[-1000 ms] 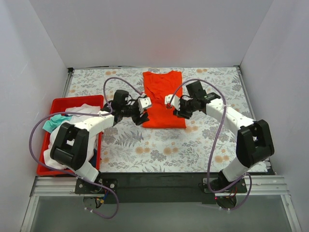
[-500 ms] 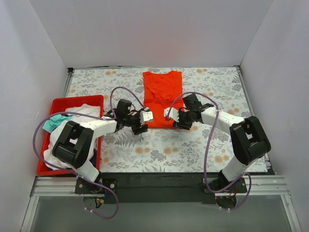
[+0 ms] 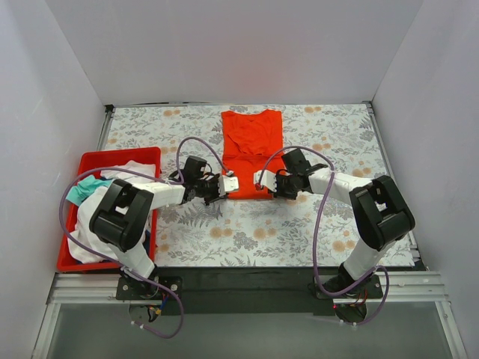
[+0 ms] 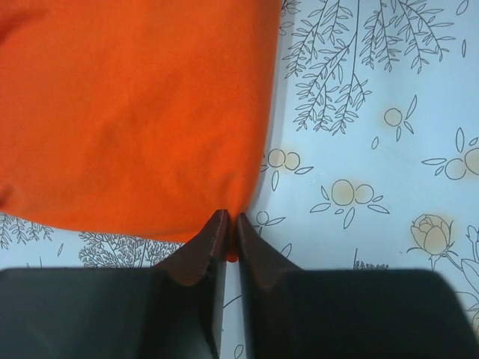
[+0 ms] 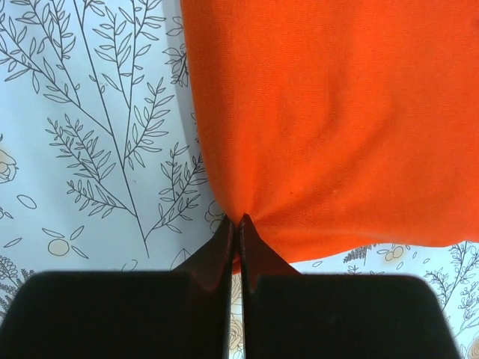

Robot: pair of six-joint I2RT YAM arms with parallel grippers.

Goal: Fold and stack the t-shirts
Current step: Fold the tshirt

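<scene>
The light is bright and even, from above. The white walls (image 3: 224,52) show no glare, and shadows on the table (image 3: 299,232) are soft. In the wrist views the orange shirt (image 4: 135,112) is sharp, while the dark fingers (image 4: 198,254) are blurred.

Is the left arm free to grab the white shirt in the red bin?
Probably not yet: the left gripper is shut on the orange shirt's corner, though nothing blocks the red bin.
</scene>
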